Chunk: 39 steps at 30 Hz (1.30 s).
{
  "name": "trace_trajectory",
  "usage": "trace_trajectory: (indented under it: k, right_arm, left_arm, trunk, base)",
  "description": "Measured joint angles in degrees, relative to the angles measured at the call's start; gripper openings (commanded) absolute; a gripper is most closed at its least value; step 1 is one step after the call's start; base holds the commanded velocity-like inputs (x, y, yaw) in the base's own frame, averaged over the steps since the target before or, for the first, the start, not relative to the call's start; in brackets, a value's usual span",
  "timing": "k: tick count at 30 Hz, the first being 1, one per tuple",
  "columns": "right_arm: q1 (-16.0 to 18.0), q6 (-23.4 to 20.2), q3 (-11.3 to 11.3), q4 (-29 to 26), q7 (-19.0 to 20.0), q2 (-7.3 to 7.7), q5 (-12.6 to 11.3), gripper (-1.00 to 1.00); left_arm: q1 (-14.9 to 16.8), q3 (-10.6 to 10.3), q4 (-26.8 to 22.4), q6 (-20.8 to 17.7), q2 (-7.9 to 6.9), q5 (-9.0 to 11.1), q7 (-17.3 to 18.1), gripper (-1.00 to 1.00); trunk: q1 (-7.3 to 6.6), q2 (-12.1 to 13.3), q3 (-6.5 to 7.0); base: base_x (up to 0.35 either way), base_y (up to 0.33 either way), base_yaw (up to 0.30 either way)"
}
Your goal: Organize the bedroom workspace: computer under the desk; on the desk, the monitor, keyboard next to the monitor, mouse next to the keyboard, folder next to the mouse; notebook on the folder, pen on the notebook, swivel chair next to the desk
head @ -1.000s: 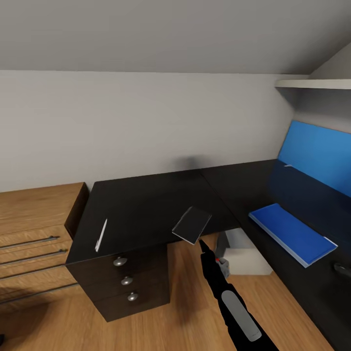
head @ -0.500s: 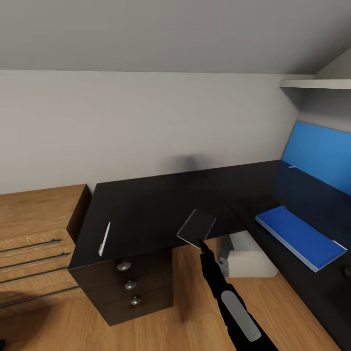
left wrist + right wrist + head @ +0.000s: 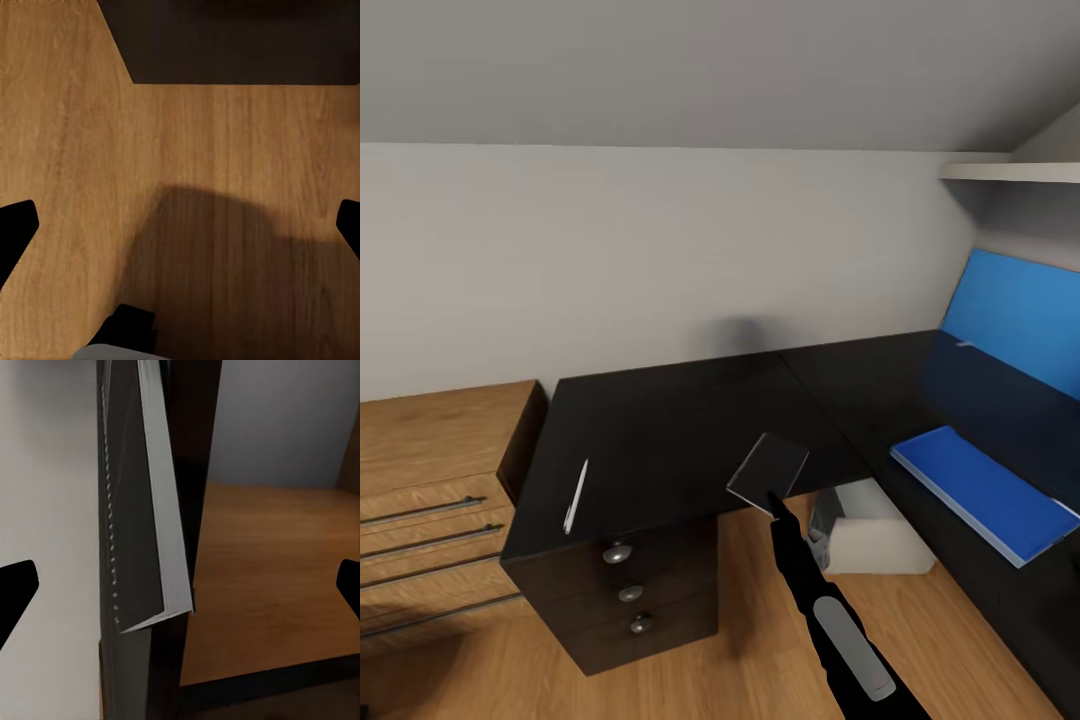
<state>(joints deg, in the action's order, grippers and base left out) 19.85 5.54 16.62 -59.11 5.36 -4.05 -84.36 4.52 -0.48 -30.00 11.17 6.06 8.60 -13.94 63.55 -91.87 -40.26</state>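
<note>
**Notebook lying at the desk corner**

Since a second ago the whole head view has slid a little, so the camera has moved; against the desk edge the notebook (image 3: 768, 472) has not noticeably moved. From my seat, the right gripper (image 3: 771, 499) is wide open around the notebook's near edge, the dark cover lying flat on the desk beyond the fingertips. On the right wrist camera the notebook (image 3: 139, 510) stands edge-on between the fingers, spiral holes and pale page block showing.

The left fingers (image 3: 16, 229) hang spread apart over bare wooden floor (image 3: 187, 165), gripping nothing.

Past the notebook lies the black desk (image 3: 660, 420). The pen (image 3: 575, 495) rests on its top, well apart from the right fingers, above the drawers with silver knobs (image 3: 617, 551). The computer (image 3: 865, 535) sits on the floor under the desk, just beyond the right arm. Farther off, the blue folder (image 3: 985, 490) lies flat on the desk's other wing, below the blue wall panel (image 3: 1015, 315).
</note>
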Motion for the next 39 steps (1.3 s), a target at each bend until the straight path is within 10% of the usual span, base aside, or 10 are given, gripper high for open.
trace_trajectory:
  k: [10, 11, 28, 39]
  right_arm:
    - [0.0, 0.0, 0.0, 0.0, -0.1, -0.02, 0.0, 1.00]
    - [0.0, 0.0, 0.0, 0.0, -0.1, -0.02, 0.0, -1.00]
    - [0.0, 0.1, 0.0, -0.1, 0.1, 0.07, 0.2, -1.00]
    - [0.0, 0.9, -0.1, -0.8, 9.0, 0.09, 5.7, -1.00]
  left_arm:
    - [0.0, 0.0, 0.0, 0.0, 0.00, 0.0, -0.2, 1.00]
    - [0.0, 0.0, 0.0, 0.0, 0.00, 0.0, -0.2, 1.00]
    - [0.0, 0.0, 0.0, 0.0, 0.00, 0.0, 0.0, 1.00]
    - [0.0, 0.1, 0.0, -0.2, 0.00, 0.0, -0.2, 1.00]
  trunk:
    - [0.01, 0.0, 0.00]
    - [0.01, 0.0, 0.00]
    - [-0.86, 1.6, 0.71]
    - [-3.28, 6.0, 2.69]
  base:
    - [0.027, 0.023, 0.000]
    - [0.002, 0.002, 0.000]
    - [0.000, 0.000, 0.000]
    - [0.000, 0.000, 0.000]
